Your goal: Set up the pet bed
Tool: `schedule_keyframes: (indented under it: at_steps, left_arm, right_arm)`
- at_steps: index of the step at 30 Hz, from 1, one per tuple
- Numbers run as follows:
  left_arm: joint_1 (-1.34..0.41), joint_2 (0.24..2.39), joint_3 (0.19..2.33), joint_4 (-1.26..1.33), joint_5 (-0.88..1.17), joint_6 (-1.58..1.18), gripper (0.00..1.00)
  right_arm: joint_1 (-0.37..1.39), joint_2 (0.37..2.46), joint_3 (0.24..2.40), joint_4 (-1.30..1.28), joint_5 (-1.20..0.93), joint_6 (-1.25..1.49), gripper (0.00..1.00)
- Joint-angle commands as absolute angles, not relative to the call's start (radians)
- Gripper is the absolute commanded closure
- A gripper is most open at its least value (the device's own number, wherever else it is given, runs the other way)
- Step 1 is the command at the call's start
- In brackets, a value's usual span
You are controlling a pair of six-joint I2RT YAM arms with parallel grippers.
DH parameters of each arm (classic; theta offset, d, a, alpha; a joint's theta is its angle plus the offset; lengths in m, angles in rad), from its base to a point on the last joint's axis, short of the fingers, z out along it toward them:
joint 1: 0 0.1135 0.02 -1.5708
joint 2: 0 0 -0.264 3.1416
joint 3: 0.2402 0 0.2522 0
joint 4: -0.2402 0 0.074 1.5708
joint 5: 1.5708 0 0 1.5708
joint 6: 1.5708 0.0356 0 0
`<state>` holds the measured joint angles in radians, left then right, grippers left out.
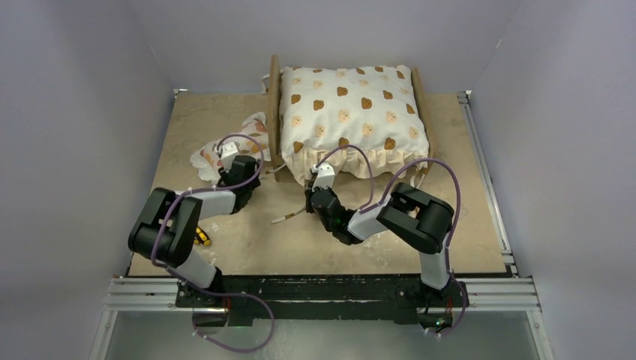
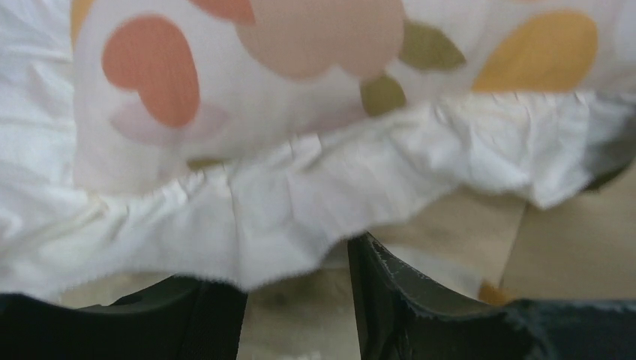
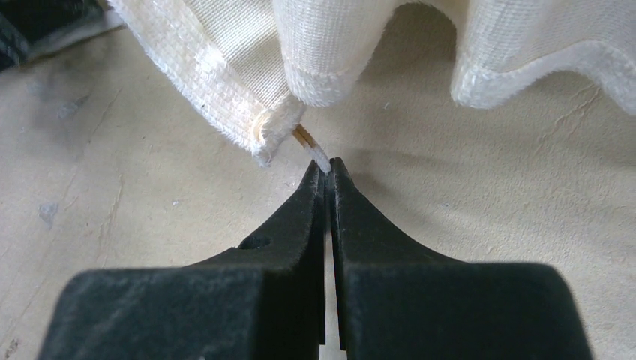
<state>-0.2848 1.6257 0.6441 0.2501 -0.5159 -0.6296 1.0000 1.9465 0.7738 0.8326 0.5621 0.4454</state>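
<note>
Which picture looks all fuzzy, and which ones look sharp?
Left wrist view: the floral pillow is very close, so its hearts and ruffle are blurred. Right wrist view: the right pincer and the cushion's ruffle look sharp. Top view: soft even light, everything clear.

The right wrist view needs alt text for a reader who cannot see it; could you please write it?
The right end effector, black and shut, points its tips at a thin tan-and-white strip poking from the hem of a cream ruffle. The ruffle hangs in folds across the top of the picture, above a beige table.
</note>
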Motion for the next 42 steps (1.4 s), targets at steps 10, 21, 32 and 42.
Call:
schedule_keyframes:
  at_steps: [10, 21, 32, 42]
  left_arm:
    - [-0.57, 1.325, 0.374, 0.12, -0.246, -0.816, 0.51]
    - [-0.632, 1.034, 0.471, -0.204, -0.444, -0.756, 0.48]
    - [-0.632, 1.38, 0.613, -0.04, -0.636, -0.663, 0.52]
    - [-0.649, 1.523, 0.584, -0.015, -0.499, -0.716, 0.94]
  right_arm:
    - [0.99, 1.798, 0.751, 0.726, 0.611, 0.465, 1.0]
    - [0.956, 1.778, 0.732, 0.694, 0.609, 0.495, 1.0]
    - [0.956, 1.78, 0.73, 0.701, 0.602, 0.504, 1.0]
    - [0.954, 1.759, 0.717, 0.707, 0.618, 0.506, 1.0]
